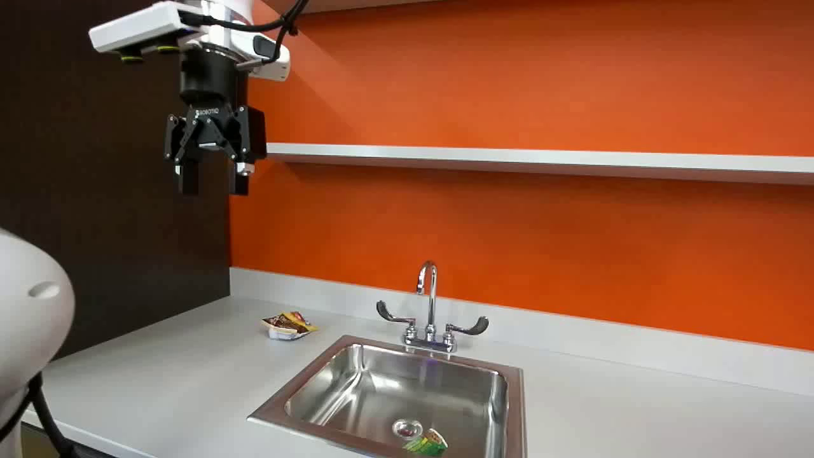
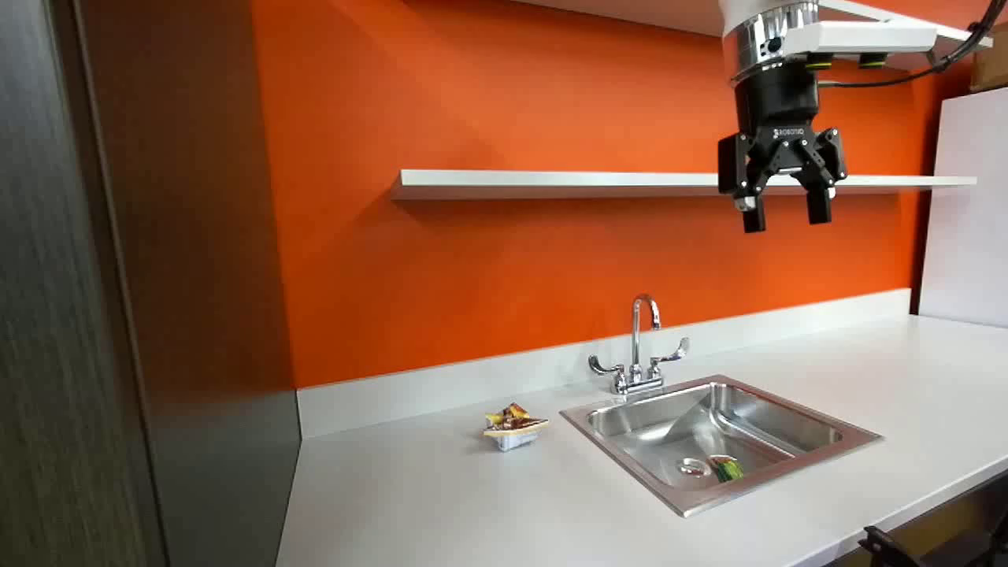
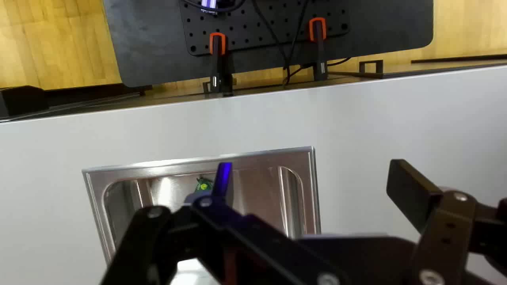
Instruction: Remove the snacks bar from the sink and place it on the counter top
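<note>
The snacks bar, a small green wrapper, lies in the sink beside the drain; it shows in both exterior views. In the wrist view the bar is partly hidden behind a gripper finger. The steel sink is set into the light grey counter top. My gripper is open and empty, pointing down, high above the counter. In the wrist view the sink lies below it, towards the left.
A small container of snack packets stands on the counter beside the sink. A faucet with two handles rises behind the sink. A white shelf runs along the orange wall. Two clamps show past the counter's front edge.
</note>
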